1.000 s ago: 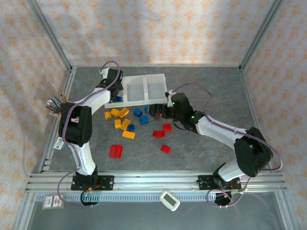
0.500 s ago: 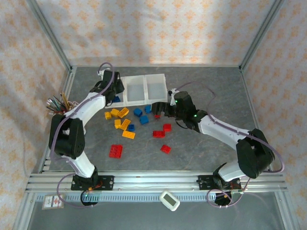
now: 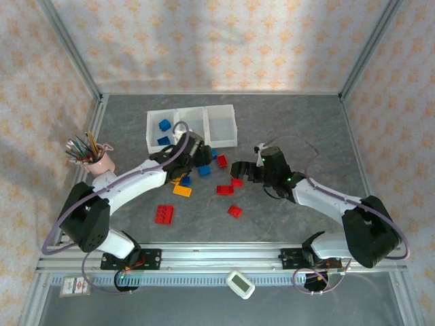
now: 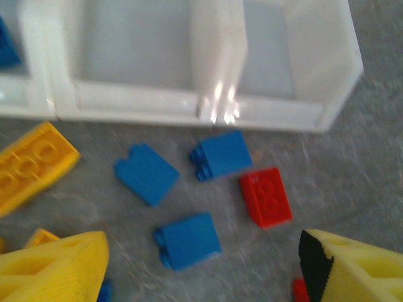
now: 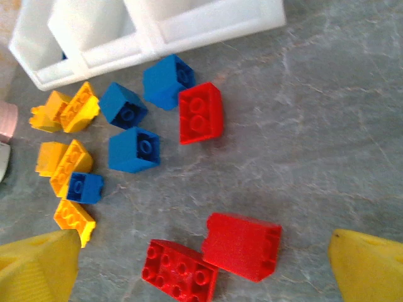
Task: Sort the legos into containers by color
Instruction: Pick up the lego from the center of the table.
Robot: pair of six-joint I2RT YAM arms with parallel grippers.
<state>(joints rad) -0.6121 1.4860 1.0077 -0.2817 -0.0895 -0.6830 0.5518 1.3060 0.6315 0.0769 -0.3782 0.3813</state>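
Note:
The tray of three white bins (image 3: 221, 138) sits at the back; its left bin holds two blue legos (image 3: 164, 125). Loose blue, yellow and red legos lie in front of it. My left gripper (image 3: 199, 157) hovers open over the pile; in the left wrist view a blue lego (image 4: 187, 240) lies between its yellow fingers (image 4: 56, 267), with a red lego (image 4: 266, 196) to the right. My right gripper (image 3: 238, 168) is open above two red legos (image 5: 241, 245) that lie side by side on the table. Neither gripper holds anything.
A pink cup of pencils (image 3: 95, 159) stands left of the pile. Yellow legos (image 3: 181, 191) lie under the left arm. A red double lego (image 3: 164, 214) and a small red one (image 3: 234, 211) lie nearer the front. Metal frame posts bound the table.
The left arm swung from over the left bin down to the brick pile. The right gripper drew back from the tray toward the near right.

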